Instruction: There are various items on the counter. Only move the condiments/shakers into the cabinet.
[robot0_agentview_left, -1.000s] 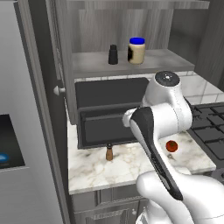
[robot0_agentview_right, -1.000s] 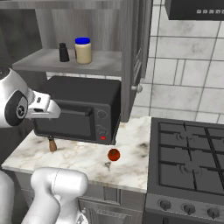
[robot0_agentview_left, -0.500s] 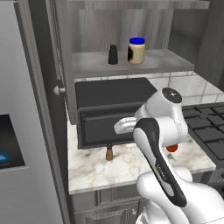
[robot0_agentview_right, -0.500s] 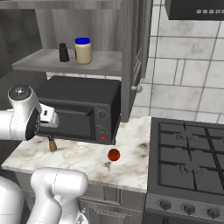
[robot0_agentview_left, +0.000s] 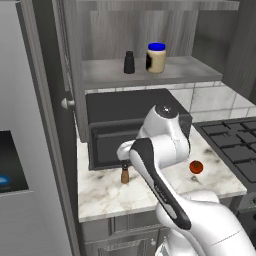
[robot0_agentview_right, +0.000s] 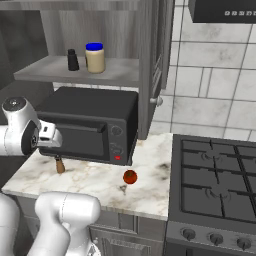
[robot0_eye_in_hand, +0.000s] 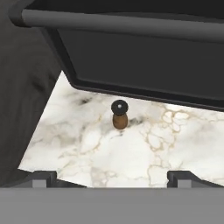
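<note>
Oven (robot0_agentview_left: 132, 127) on the desk (robot0_agentview_left: 115, 192) has the brown shaker (robot0_agentview_left: 125, 174) just before it; pincer (robot0_agentview_left: 125, 159) hovers above that shaker. Black shaker (robot0_agentview_left: 129, 62) and jar (robot0_agentview_left: 156, 57) stand on the cabinet (robot0_agentview_left: 115, 30) shelf above the oven.

Right base view: tomato (robot0_agentview_right: 130, 176) lies before the oven.

Hand view: pincer tips (robot0_eye_in_hand: 41, 178) spread wide, released, shaker beyond them.

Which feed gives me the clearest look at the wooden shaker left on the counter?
The hand view: the wooden shaker stands upright and unobstructed on the counter, just before the toaster oven. In the left base view the arm crowds it; in the right base view it is small, below the open hand.
</note>
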